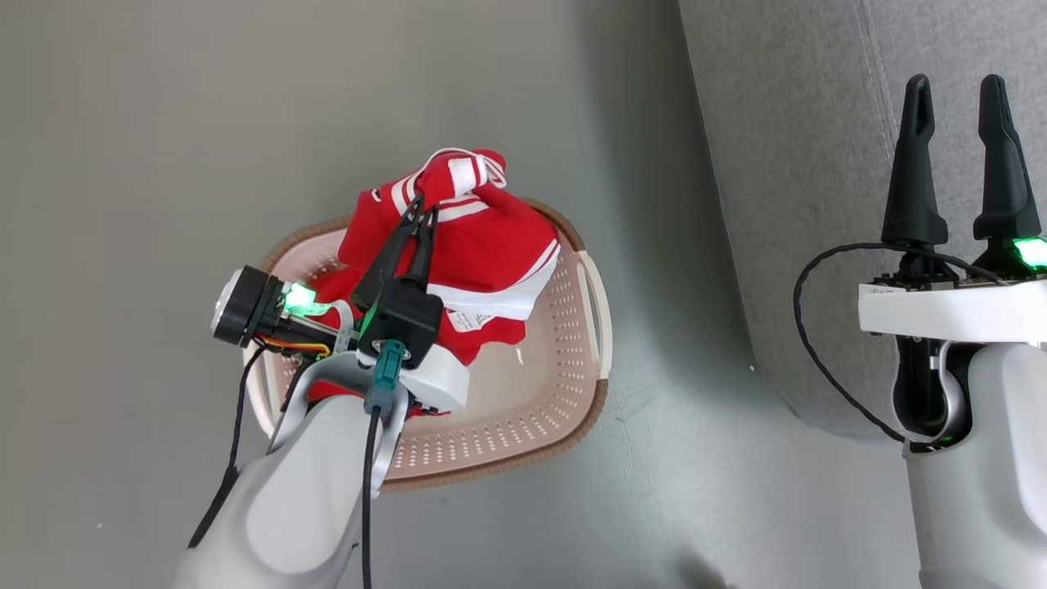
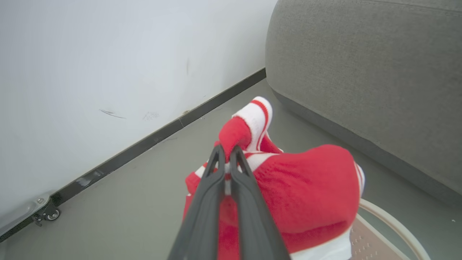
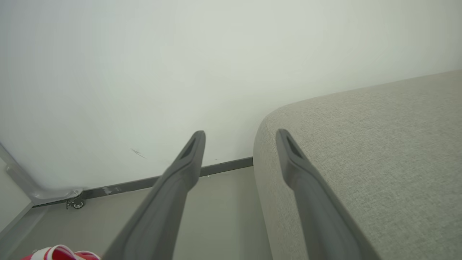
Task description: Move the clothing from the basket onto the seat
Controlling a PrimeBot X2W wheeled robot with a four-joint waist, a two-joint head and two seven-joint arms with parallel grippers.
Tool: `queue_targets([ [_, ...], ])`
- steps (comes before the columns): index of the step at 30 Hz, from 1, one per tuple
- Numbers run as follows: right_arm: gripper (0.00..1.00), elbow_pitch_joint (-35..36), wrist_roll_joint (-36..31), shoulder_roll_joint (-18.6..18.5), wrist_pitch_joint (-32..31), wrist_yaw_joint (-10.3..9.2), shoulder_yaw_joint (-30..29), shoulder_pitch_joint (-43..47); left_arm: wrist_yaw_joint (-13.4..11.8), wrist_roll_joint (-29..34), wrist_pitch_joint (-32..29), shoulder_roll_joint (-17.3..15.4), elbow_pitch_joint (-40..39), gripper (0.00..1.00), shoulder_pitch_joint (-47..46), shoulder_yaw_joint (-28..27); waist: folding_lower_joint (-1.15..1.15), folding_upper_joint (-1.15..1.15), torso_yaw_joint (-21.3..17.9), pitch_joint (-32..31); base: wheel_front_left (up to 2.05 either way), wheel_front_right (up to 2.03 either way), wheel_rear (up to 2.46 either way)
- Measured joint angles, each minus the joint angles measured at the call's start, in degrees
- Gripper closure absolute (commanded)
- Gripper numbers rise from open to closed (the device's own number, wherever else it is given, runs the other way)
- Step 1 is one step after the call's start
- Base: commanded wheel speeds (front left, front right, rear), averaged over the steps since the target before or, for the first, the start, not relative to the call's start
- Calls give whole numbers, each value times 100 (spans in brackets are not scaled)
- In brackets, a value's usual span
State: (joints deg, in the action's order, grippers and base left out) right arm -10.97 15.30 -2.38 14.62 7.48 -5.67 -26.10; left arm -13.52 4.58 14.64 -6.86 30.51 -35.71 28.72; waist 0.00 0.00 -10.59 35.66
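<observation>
The clothing (image 1: 483,245) is a bunched red bundle with white stripe trim. It sits over the far half of the basket (image 1: 523,417), and its lower folds hang into the basket's interior. A striped fold stands up at the top of the bundle, past the far rim.

The left hand (image 1: 425,214) is closed tight on the top of the bundle, just below that fold. In the left wrist view the two fingers lie almost together with red cloth pinched between their tips. The bulk of the garment hangs below and to the right of the pinch point, so its long axis runs from the fingertips down toward the basket. Whether one garment or two is caught in the pinch cannot be told.

The basket stands on the floor (image 1: 671,393). The sofa (image 1: 802,164) lies to the robot's right of it, with a strip of bare floor between them.

The right hand (image 1: 957,90) hangs over the sofa's edge, fingers spread wide and holding nothing. It is the nearer hand to the sofa, but the left hand has the load.

Judgement: the carry runs rightward from the basket, and the hanging folds must first clear the basket's rim.
</observation>
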Motion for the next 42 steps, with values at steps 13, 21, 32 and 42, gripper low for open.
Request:
queue_targets([
  [13,0,-68,-323,-12,0,0,5,41,-62,-348,0,-42,-855,100,224,-283,0,0,291,-706,0,0,0],
  [21,0,-171,-463,-18,0,0,34,370,-67,-436,0,-52,-1402,100,471,-291,0,0,434,-1122,0,0,0],
  [32,0,-258,-578,-22,0,0,328,784,-1,-443,0,-86,-1990,100,561,-140,0,0,642,-1801,0,0,0],
  [42,0,-444,-800,-168,0,0,619,1232,226,-450,0,-112,-2440,100,604,11,0,0,762,-2391,0,0,0],
])
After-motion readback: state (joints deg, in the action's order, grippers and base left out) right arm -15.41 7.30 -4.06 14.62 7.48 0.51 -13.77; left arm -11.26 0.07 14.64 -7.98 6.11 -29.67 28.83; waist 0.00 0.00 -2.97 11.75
